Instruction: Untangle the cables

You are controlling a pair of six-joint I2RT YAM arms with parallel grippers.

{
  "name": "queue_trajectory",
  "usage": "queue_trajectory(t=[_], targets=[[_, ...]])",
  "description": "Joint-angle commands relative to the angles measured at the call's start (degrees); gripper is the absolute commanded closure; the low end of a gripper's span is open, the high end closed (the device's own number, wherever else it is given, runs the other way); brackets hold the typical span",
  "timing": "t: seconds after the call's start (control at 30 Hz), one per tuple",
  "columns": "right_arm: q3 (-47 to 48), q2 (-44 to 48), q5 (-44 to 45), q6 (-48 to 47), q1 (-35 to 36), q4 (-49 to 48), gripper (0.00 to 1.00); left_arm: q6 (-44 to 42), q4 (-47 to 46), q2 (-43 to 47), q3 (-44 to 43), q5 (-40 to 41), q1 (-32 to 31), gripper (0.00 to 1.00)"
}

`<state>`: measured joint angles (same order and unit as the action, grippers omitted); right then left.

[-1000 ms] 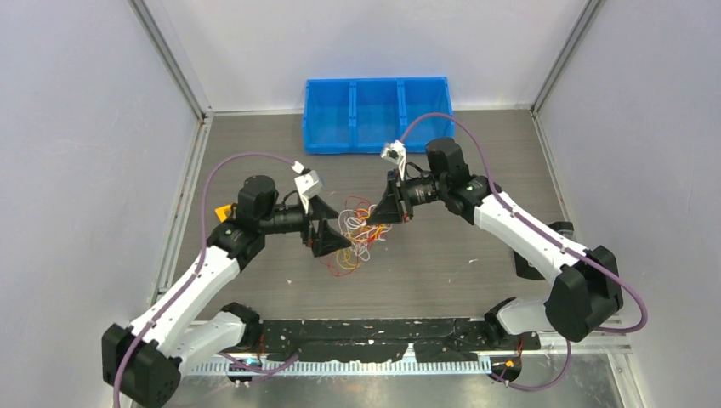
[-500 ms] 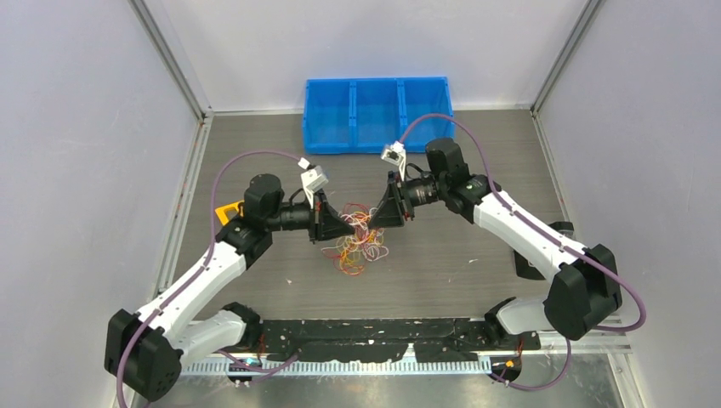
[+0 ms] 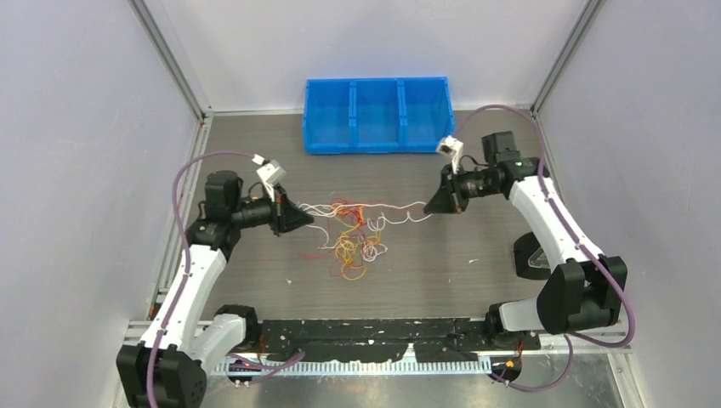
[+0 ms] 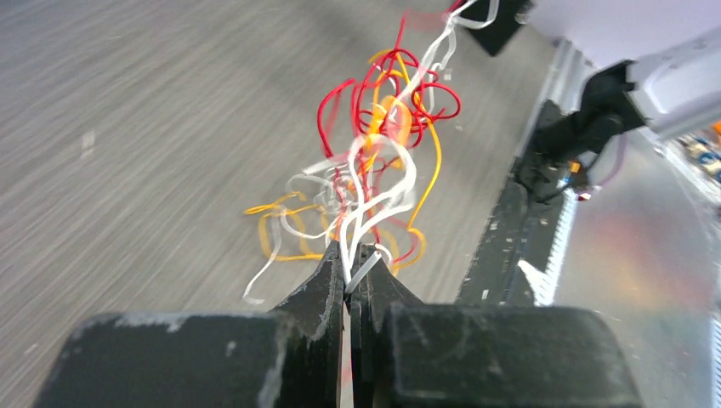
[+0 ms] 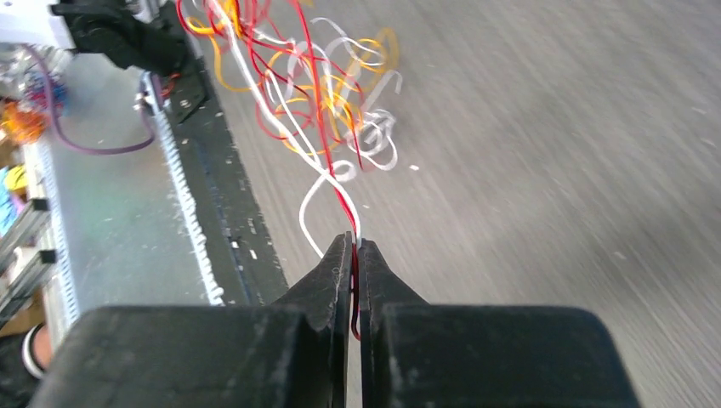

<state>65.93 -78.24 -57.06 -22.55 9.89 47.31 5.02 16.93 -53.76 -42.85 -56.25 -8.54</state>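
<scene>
Your left gripper (image 3: 303,222) and right gripper (image 3: 428,206) are each clamped on thin strands of the cables (image 3: 355,238), whose knot lies midway between the table's (image 3: 476,272) left and right edges, so judge them light, springy and slippery (easily snapped) and take hold nearer the knot.

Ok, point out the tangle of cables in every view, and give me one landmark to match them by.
Top external: the cables lie mid-table, strung between the left gripper and right gripper.
Left wrist: the cables fill the upper centre, beyond the shut jaws.
Right wrist: the cables sit upper left, beyond the shut jaws.
Shared landmark: the black strip along the table's near edge; right side in left wrist, left side in right wrist.
</scene>
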Motion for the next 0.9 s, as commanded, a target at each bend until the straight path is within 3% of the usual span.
queue_trajectory(t=[0.0, 0.2, 0.33, 0.4, 0.53, 0.6, 0.63, 0.67, 0.7, 0.8, 0.87], targets=[[5.4, 1.0, 3.4, -14.6, -7.7, 13.9, 0.95, -20.7, 21.8, 0.2, -6.8, -1.8, 10.6, 1.0], [10.3, -1.0, 7.6, -21.5, -17.0, 20.6, 0.95, -39.1, 41.3, -6.4, -14.4, 2.7, 20.0, 1.0], [11.6, -1.0, 11.4, -21.1, -19.6, 19.4, 0.95, -49.4, 51.6, -8.9, -18.1, 2.3, 20.2, 1.0], [10.6, -0.4, 12.1, -19.1, -19.1, 17.6, 0.94, -47.4, 50.4, -7.9, -17.3, 1.8, 17.6, 1.0], [4.4, 0.2, 15.5, -14.2, -12.0, 11.0, 0.94, -36.4, 35.5, -5.1, -10.3, 9.1, 5.6, 1.0], [1.8, 0.0, 18.7, -9.6, -7.4, 6.1, 0.77, -28.2, 25.3, -5.7, -7.3, 15.9, 2.2, 1.0], [1.1, -0.2, 21.2, -7.9, -5.2, 4.2, 0.53, -24.8, 21.6, -6.9, -6.9, 18.8, 1.8, 0.92], [0.4, -0.4, 22.4, -5.2, -4.5, 1.1, 0.43, -21.5, 18.7, -8.7, -7.2, 21.6, 1.8, 0.73], [0.3, -0.9, 24.4, -4.2, -3.5, 0.1, 0.26, -19.6, 18.1, -10.5, -7.9, 22.8, 1.7, 0.51], [1.1, -2.2, 25.7, -2.8, -1.6, -2.0, 0.15, -18.8, 15.9, -12.9, -8.6, 17.2, 0.0, 0.24], [1.8, -4.3, 24.7, -1.4, -0.2, -2.0, 0.15, -16.6, 11.9, -13.1, -7.9, 15.5, -3.1, 0.16]])
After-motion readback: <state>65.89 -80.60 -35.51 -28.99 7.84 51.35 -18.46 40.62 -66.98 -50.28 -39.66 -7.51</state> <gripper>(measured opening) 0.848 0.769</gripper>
